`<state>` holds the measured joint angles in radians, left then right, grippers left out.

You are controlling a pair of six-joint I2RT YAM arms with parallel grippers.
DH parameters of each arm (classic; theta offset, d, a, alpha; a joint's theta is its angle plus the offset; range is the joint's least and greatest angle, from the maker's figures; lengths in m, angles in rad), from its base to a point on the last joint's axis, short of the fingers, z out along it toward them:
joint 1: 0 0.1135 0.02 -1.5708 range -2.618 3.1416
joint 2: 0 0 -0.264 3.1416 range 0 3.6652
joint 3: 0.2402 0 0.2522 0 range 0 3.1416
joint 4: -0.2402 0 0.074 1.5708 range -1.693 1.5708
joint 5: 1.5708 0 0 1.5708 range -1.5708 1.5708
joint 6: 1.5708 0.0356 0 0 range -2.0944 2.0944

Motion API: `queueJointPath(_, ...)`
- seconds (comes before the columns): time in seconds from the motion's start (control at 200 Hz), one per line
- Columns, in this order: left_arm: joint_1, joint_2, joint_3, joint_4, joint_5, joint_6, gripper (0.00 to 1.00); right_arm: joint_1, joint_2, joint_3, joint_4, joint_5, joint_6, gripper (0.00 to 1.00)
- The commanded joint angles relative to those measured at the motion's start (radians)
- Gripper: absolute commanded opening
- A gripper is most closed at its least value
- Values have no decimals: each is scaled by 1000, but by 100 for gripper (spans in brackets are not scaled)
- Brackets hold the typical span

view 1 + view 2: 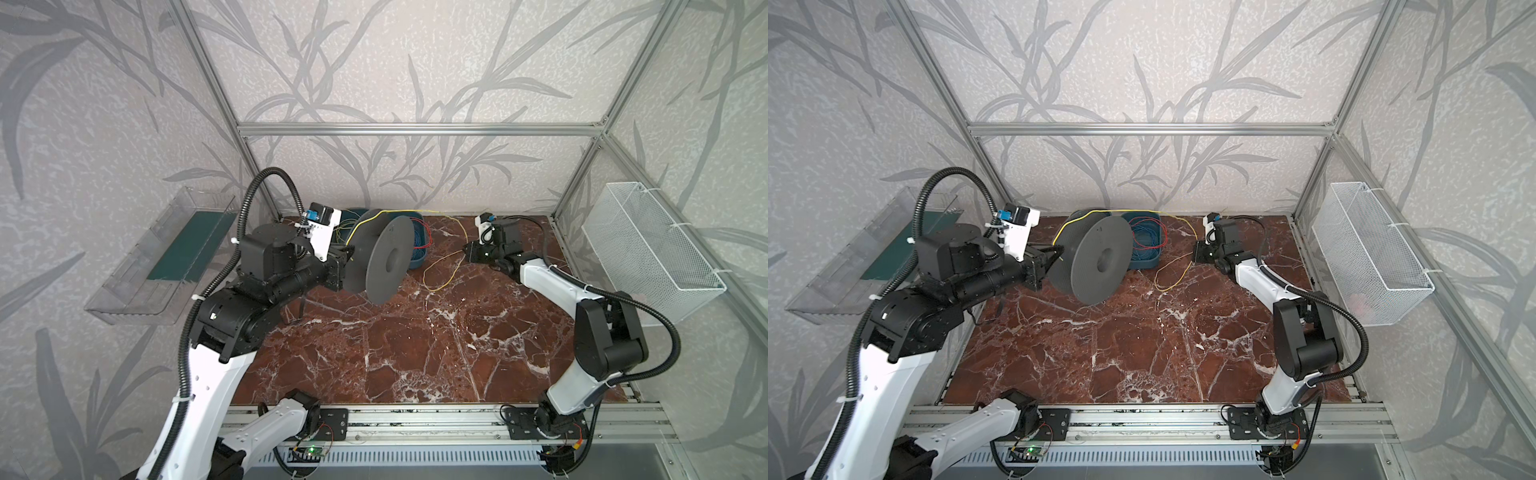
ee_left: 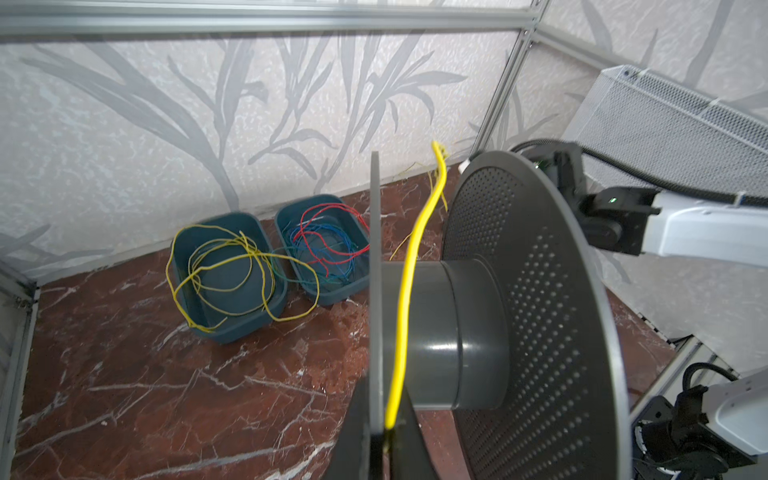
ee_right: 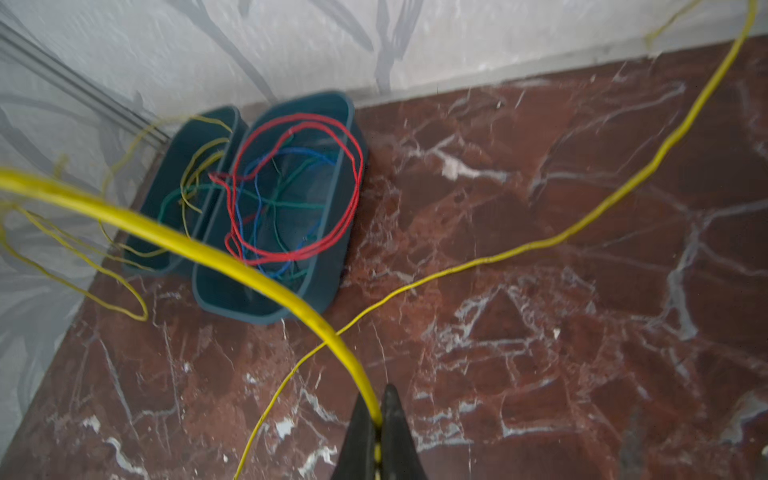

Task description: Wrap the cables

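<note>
While pinching yellow cable [image 3: 249, 272] in closed right gripper [image 3: 376, 409] near desk's [image 1: 415, 353] far edge, and clamping grey spool's [image 1: 388, 262] flange [image 2: 375, 249] plus cable end in closed left gripper [image 2: 384, 444], risks slack loop [image 1: 440, 286] snagging, tugging cable off hub [image 2: 436, 332] sideways.

Grey leaf-patterned walls [image 1: 395, 62] (framed by aluminium rails [image 1: 415, 129]) enclose a reddish-brown, white-veined tabletop [image 1: 415, 353], possibly marble.

The thin yellow cable [image 2: 403, 324] lies right of the round grey plastic spool [image 1: 386, 232]. Two dark blue plastic tubs [image 2: 249, 328] sit behind the spool.
</note>
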<state>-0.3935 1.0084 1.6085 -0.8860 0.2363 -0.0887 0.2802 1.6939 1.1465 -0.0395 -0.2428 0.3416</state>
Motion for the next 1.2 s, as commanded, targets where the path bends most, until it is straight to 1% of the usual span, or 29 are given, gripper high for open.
queueJointPath(0.0, 5, 15, 77, 146, -29, -42, 0, 42, -25, -44, -31, 35, -37, 0)
queueJointPath(0.15, 6, 94, 124, 293, -103, -117, 0, 153, -59, -108, -16, 83, -35, 0)
queueJointPath(0.235, 5, 125, 116, 412, -163, -167, 0, 227, -91, -135, -20, 132, -41, 0)
queueJointPath(0.32, 6, 159, 113, 502, -224, -205, 0, 300, -115, -156, -22, 151, -34, 0)
queueJointPath(0.485, 5, 210, 65, 673, -349, -241, 0, 428, -165, -185, -15, 199, -7, 0)
queueJointPath(0.565, 6, 227, 26, 767, -398, -253, 0, 494, -185, -177, -32, 240, -14, 0)
queueJointPath(0.805, 6, 300, 12, 856, -489, -248, 0, 642, -250, -136, -118, 322, -54, 0)
queueJointPath(0.99, 2, 383, 28, 868, -477, -223, 0, 737, -367, -111, -231, 405, -92, 0)
queueJointPath(1.015, 1, 398, 33, 865, -466, -222, 0, 774, -385, -104, -249, 418, -96, 0)
queueJointPath(1.075, -2, 433, 47, 851, -451, -212, 0, 806, -432, -99, -290, 468, -107, 0)
queueJointPath(1.164, -6, 474, 40, 865, -428, -199, 0, 822, -521, -103, -329, 505, -111, 0)
queueJointPath(1.194, -7, 483, 39, 868, -405, -201, 0, 826, -549, -105, -336, 513, -112, 0)
